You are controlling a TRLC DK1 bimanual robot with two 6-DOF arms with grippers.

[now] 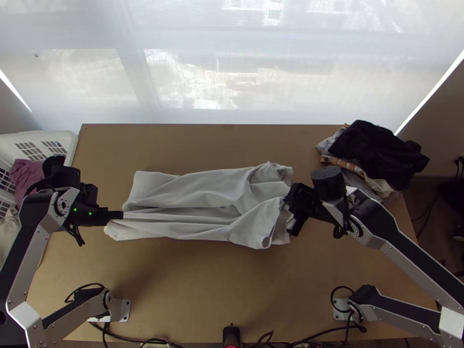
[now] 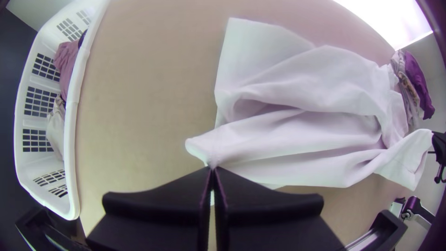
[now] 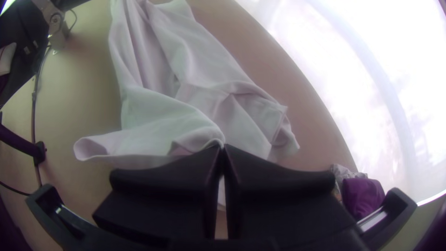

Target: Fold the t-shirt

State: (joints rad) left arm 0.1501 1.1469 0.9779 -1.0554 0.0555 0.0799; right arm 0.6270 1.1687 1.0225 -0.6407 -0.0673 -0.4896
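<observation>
- The pale t-shirt (image 1: 194,188) lies across the middle of the counter (image 1: 191,284) as a long, rumpled band, with creases running lengthwise.
- The left gripper (image 2: 213,168) has its jaws pressed together on a bunched edge at one end of the shirt.
- The right gripper (image 3: 223,146) pinches the cloth between its jaws near the other end, where loose flaps spread to both sides.
- Part of the cloth seems doubled over lengthwise, though the layers are hard to tell apart, so I judge the folding to be partway at most.
- Left to do, in my judgement: straighten the band, tuck in the loose flaps and bring the ends together into a compact, flat fold.
</observation>
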